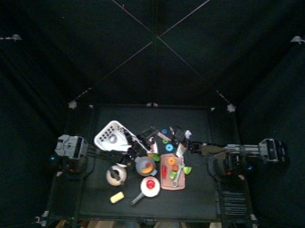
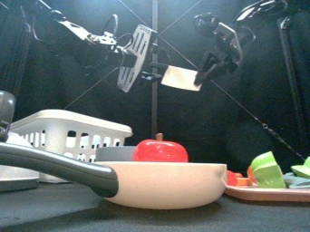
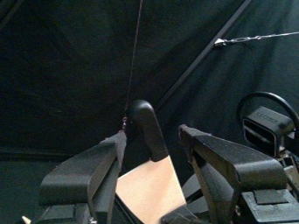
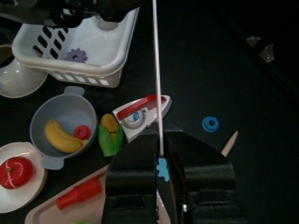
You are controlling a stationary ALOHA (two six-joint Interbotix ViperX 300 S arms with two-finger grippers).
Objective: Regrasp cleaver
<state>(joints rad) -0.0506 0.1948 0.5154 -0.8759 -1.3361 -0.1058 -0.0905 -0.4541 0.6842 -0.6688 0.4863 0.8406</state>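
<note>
The cleaver has a pale blade and a black handle and hangs in mid-air above the table, between the two arms. My right gripper is shut on the blade. In the right wrist view the blade shows edge-on as a thin pale line running out from the shut jaws of the right gripper. My left gripper is open. Its jaws stand either side of the black handle without closing on it, and the pale blade lies between them. In the top view the grippers meet near the table's middle.
Below on the table are a white basket, a grey bowl with a banana, a pan holding a red apple, a tray of toy food and a blue ring.
</note>
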